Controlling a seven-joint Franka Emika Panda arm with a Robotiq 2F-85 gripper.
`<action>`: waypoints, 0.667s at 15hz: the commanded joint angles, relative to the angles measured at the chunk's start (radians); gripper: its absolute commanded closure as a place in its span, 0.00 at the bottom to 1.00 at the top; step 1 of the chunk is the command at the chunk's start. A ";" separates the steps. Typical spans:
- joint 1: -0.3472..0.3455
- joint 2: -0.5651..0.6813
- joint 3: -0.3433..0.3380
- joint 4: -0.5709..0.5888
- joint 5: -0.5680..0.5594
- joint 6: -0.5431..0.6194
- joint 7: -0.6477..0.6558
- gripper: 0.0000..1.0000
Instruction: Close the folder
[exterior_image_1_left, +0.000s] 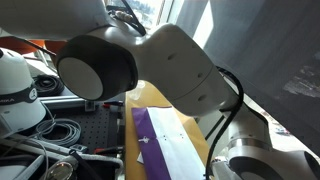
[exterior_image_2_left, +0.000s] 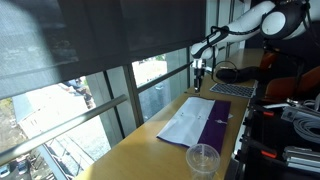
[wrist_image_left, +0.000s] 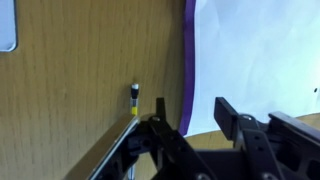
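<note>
The folder (exterior_image_2_left: 200, 124) lies open and flat on the tan board, with a purple cover on one side and white sheets (exterior_image_2_left: 183, 127) on the other. It also shows in an exterior view (exterior_image_1_left: 150, 135), partly behind the arm. In the wrist view I see its purple edge (wrist_image_left: 188, 60) and white paper (wrist_image_left: 260, 50) below my gripper (wrist_image_left: 193, 115). The gripper is open and empty, with its jaws straddling the folder's edge from above. In an exterior view the gripper (exterior_image_2_left: 200, 70) hangs low over the far end of the board.
A clear plastic cup (exterior_image_2_left: 203, 158) stands on the tan board (exterior_image_2_left: 150, 145) near the folder's close end. A keyboard (exterior_image_2_left: 232, 90) lies at the far end. A small pen (wrist_image_left: 135, 97) lies on the board beside the folder. Cables and equipment (exterior_image_1_left: 40, 130) crowd one side.
</note>
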 joint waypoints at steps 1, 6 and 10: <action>-0.021 0.028 0.011 0.033 0.014 -0.022 -0.011 0.15; -0.039 0.042 0.036 0.040 0.048 -0.037 0.004 0.00; -0.036 0.034 0.056 0.039 0.077 -0.044 0.008 0.00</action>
